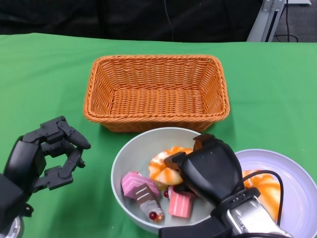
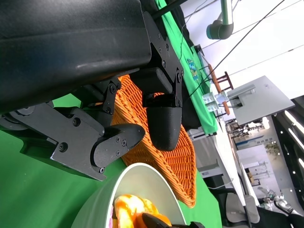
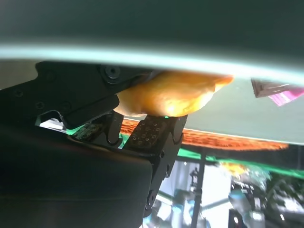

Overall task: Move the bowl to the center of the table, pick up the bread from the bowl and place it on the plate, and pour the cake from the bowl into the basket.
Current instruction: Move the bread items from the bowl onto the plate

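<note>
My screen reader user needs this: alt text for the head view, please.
The right hand reaches into the bowl onto a bread, beside three cakes. Basket behind, plate with another bread at right, left hand empty.

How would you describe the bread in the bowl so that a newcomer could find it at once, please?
Start at the orange wicker basket; just in front of it sits the pale bowl. The bread is the round orange-and-white glazed piece under the right hand, whose fingers touch it. Its bowl neighbours are pink and brown cake slices.
</note>
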Motion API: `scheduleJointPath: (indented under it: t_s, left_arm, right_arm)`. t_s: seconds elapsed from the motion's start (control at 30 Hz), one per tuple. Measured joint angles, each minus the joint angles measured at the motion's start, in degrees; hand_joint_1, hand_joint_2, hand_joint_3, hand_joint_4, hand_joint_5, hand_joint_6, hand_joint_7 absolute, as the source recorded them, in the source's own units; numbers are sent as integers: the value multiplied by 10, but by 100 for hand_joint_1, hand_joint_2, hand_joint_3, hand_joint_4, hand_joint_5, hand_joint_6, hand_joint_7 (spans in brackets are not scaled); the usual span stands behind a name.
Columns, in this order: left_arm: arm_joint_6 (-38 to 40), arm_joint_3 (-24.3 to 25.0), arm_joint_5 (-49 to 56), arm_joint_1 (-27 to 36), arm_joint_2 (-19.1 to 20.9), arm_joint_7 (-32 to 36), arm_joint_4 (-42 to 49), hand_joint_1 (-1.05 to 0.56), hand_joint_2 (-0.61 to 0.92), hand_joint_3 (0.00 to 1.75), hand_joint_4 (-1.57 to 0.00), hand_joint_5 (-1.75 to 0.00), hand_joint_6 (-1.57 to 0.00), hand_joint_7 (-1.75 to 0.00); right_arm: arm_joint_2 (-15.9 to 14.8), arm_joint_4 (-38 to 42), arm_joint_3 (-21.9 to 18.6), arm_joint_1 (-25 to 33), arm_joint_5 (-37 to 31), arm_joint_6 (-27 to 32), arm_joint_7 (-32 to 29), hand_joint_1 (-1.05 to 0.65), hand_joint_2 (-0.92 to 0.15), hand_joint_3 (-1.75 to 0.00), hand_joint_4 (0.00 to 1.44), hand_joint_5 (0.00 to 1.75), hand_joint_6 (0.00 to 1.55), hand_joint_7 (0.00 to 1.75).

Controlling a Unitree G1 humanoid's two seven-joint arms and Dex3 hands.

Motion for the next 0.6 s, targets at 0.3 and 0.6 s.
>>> scheduleJointPath:
  t_s: [0.3,0.6]
  left_arm:
    - [0,0,-1,0,0,-1,0,-7,68,90,-74,-160,-71,-135]
    - [1,0,-1,0,0,-1,0,-6,68,91,-75,-159,-71,-135]
  right_arm:
    - [-6,62,-9,-13,62,-68,-118,-30,-90,0,68,168,77,100]
    - [-14,44,-48,-25,118,-125,-173,-21,-92,-9,75,144,84,73]
